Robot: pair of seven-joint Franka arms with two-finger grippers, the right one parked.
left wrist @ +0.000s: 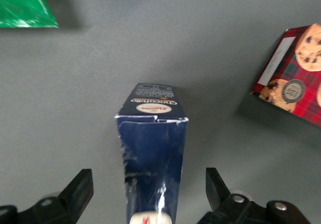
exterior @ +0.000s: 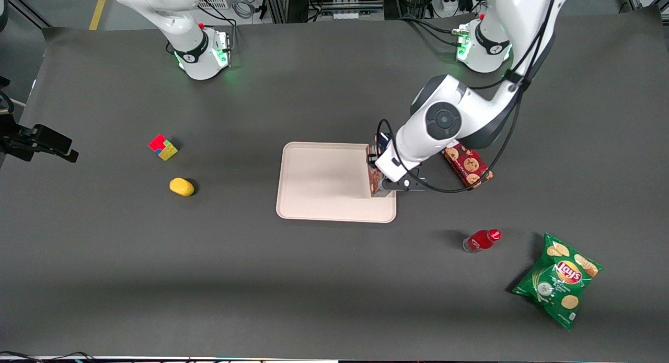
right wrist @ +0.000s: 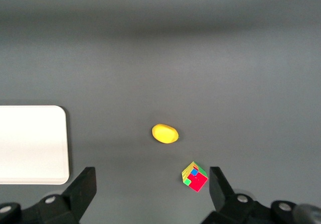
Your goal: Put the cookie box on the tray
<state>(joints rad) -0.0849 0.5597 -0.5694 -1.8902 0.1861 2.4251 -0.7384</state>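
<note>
The cookie box (exterior: 373, 176), a dark navy carton with brown cookie print, stands on a narrow side at the edge of the tray (exterior: 324, 180) toward the working arm's end. Whether it rests fully on the tray, I cannot tell. The tray is pale pinkish-cream with a low rim, and its corner also shows in the right wrist view (right wrist: 30, 143). My left gripper (exterior: 385, 176) straddles the box from above. In the left wrist view the gripper (left wrist: 149, 188) is open, each black finger (left wrist: 80, 189) standing off the cookie box (left wrist: 153, 143) with a gap on both sides.
A red chocolate-chip cookie box (exterior: 466, 164) (left wrist: 293, 78) lies beside the arm toward the working arm's end. A red bottle (exterior: 481, 240) and a green crisp bag (exterior: 556, 279) (left wrist: 25, 5) lie nearer the front camera. A colourful cube (exterior: 163, 147) and a yellow lump (exterior: 181, 187) sit toward the parked arm's end.
</note>
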